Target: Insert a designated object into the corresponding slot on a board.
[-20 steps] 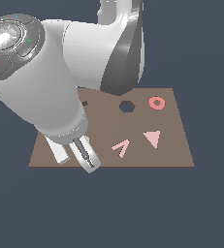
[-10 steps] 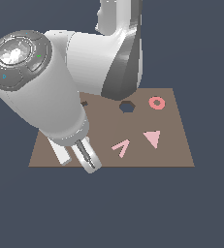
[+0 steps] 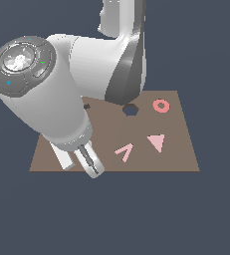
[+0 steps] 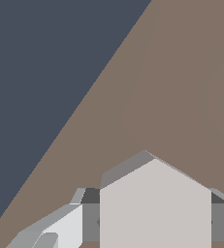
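The gripper (image 3: 92,167) is hanging at the lower left of the exterior view, over the board's (image 3: 181,149) near edge. In the wrist view its fingers (image 4: 60,227) are sitting on either side of the light-grey hexagonal block (image 4: 154,208), pinching it. The dark hexagonal slot (image 3: 130,110) is lying toward the upper middle of the board, well apart from the gripper. A pink V-shaped piece (image 3: 124,152), pink triangle (image 3: 156,142) and pink ring (image 3: 161,105) are resting nearby.
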`<state>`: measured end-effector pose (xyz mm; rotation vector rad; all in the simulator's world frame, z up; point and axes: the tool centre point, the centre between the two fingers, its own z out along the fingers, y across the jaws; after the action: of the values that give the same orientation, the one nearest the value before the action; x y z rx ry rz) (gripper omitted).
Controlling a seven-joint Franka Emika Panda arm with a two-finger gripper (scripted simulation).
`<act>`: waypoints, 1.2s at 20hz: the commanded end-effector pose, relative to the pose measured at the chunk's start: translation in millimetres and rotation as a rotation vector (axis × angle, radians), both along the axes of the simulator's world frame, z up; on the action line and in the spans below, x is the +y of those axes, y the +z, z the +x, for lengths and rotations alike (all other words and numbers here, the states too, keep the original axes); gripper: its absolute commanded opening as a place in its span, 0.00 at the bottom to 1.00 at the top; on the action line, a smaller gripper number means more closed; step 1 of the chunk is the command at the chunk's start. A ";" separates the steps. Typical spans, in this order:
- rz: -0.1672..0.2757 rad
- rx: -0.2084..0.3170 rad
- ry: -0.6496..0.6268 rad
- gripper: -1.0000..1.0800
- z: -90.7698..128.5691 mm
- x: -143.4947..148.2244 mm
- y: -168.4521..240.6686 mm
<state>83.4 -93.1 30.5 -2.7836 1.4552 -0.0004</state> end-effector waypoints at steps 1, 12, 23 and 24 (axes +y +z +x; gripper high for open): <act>0.000 0.001 0.000 0.00 -0.2 -0.5 -0.6; 0.000 0.000 0.057 0.00 3.1 5.3 0.3; 0.000 -0.001 0.320 0.00 13.5 31.8 1.5; 0.000 -0.001 0.354 0.00 14.3 35.5 1.6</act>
<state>96.1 -63.1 31.6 -2.9722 1.0167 -0.0003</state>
